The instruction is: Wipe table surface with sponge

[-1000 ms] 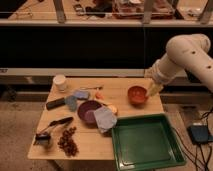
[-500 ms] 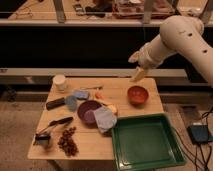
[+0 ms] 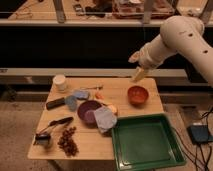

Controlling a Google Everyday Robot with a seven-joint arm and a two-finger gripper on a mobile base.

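1. Nearest the camera, a green tray (image 3: 145, 150) fills the 5 o'clock corner of the table surface (image 3: 95, 146).
2. At mid-table, the sponge (image 3: 80, 94) lies flat and untouched at 10 o'clock from the purple bowl (image 3: 88, 109), just beside a darker blue-grey piece (image 3: 71, 103).
3. The step in hand looks like the reach for the sponge, and wiping is not yet begun. The next move calls for travel toward 9 o'clock and down, clear of the orange bowl (image 3: 138, 94).
4. Farther back, the gripper (image 3: 139, 74) hangs over the far edge at 12 o'clock from the orange bowl, fingers spread and pinching nothing.
5. The white arm (image 3: 175, 37) slopes down from 2 o'clock, wrist bent downward.
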